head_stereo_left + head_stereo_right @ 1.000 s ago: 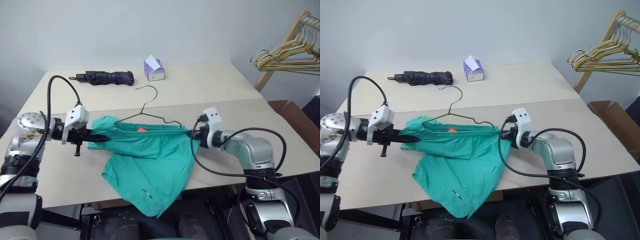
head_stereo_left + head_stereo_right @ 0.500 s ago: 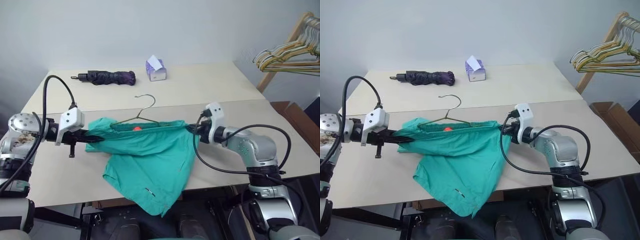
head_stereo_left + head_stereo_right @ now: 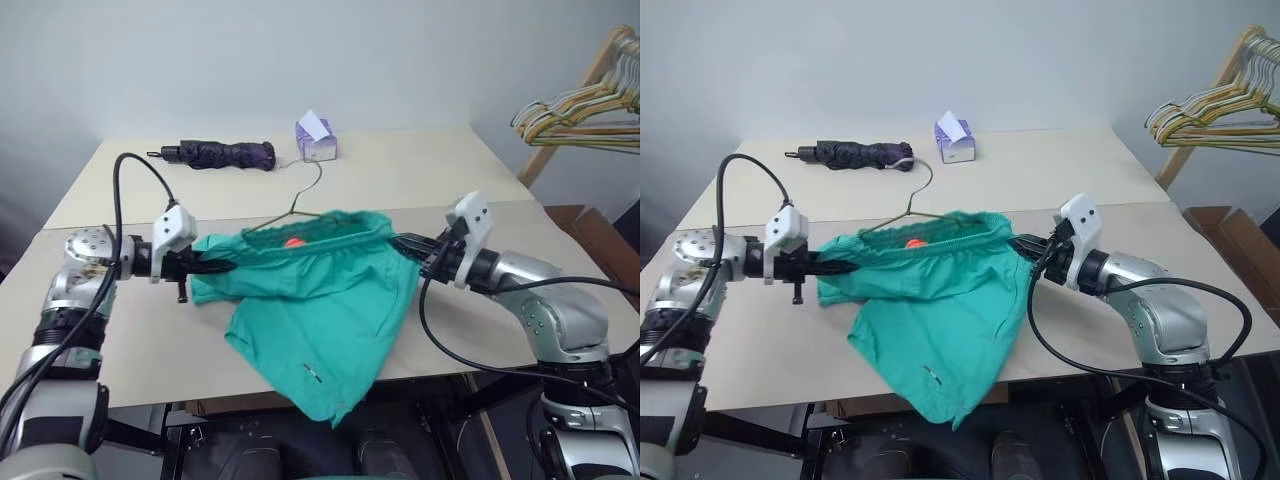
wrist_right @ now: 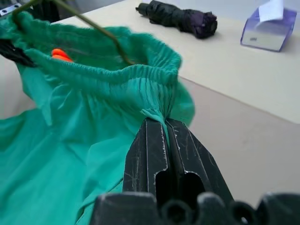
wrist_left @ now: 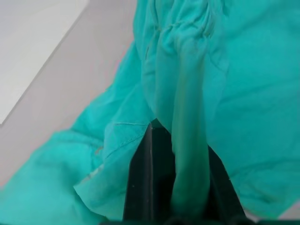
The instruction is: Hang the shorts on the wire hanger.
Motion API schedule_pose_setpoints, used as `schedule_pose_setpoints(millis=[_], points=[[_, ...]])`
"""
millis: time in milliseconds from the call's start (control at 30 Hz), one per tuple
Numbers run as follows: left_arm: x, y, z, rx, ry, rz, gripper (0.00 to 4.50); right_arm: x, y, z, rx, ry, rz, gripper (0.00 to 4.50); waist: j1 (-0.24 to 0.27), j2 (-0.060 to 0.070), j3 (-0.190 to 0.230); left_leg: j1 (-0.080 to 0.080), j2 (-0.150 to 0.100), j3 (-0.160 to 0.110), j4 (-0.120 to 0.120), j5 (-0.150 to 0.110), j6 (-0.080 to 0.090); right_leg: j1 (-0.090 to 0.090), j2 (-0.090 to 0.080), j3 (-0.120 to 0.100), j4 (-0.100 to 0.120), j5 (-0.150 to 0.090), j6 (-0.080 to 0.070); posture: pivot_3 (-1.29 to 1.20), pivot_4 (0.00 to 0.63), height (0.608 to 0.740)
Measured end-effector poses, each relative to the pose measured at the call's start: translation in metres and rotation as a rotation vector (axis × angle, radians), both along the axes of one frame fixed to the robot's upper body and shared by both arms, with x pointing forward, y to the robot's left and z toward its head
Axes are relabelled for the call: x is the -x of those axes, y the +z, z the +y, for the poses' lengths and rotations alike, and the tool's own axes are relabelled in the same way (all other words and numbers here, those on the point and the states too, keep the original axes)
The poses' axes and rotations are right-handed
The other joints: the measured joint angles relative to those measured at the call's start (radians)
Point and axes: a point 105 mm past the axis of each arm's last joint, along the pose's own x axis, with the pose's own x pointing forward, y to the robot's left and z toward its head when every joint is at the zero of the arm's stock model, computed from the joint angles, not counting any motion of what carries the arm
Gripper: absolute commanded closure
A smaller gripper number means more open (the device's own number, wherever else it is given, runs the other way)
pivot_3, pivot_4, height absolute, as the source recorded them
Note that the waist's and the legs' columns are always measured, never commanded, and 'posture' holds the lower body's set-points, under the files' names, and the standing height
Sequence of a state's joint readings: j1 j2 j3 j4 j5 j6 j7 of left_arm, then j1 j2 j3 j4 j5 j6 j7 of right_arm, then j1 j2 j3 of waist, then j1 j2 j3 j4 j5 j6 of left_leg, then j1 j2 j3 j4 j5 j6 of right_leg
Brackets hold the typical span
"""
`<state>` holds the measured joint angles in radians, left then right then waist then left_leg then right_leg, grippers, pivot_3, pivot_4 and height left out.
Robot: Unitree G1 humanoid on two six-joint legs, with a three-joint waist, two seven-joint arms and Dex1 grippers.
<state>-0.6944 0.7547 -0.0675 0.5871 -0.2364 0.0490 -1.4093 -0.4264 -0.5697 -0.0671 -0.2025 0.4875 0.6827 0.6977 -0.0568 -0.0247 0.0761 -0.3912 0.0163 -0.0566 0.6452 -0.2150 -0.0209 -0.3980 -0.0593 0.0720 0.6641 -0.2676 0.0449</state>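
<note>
The shorts (image 3: 320, 300) are teal-green soft cloth with a gathered elastic waistband, which is stretched out left to right above the table and stands open like a mouth. A small orange patch shows inside the opening. The legs sag down from the waistband, and the lowest part hangs past the near table edge. The wire hanger (image 3: 908, 205) is thin, dull olive-grey metal; its neck rises out of the far side of the open waistband, while its lower frame is hidden inside the cloth.
</note>
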Motion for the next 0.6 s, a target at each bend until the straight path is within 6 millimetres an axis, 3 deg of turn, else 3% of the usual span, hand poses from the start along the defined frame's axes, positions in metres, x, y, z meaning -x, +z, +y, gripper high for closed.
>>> schedule_pose_setpoints(millis=[200,400,500,600], points=[[-0.01,0.009,-0.014,0.029,-0.025,-0.025,4.5,-0.006,0.008,-0.009,0.018,-0.073,-0.042,2.39,-0.018,0.0,0.0,0.0,0.0,0.0,0.0,0.0,0.0,0.0,0.0,0.0,0.0,0.0,0.0,-0.06,0.006,0.74],[-0.015,0.008,-0.014,0.019,-0.03,-0.023,4.5,0.005,0.019,-0.012,0.003,-0.019,-0.076,0.41,-0.016,0.0,0.0,0.0,0.0,0.0,0.0,0.0,0.0,0.0,0.0,0.0,0.0,0.0,0.0,-0.05,0.005,0.74],[-0.017,0.01,-0.017,0.011,-0.045,-0.039,4.5,0.01,0.026,-0.026,-0.024,0.034,-0.06,0.41,-0.012,0.0,0.0,0.0,-0.001,0.0,0.001,0.0,0.0,0.002,0.0,0.0,-0.001,0.0,0.0,-0.05,0.006,0.74],[-0.018,0.018,-0.02,-0.003,-0.073,-0.069,4.5,0.001,0.052,-0.047,-0.062,0.012,-0.098,0.41,-0.013,0.0,0.0,0.002,-0.001,0.0,0.0,0.0,0.0,0.003,-0.001,0.0,-0.001,0.0,0.0,-0.05,0.005,0.74]])
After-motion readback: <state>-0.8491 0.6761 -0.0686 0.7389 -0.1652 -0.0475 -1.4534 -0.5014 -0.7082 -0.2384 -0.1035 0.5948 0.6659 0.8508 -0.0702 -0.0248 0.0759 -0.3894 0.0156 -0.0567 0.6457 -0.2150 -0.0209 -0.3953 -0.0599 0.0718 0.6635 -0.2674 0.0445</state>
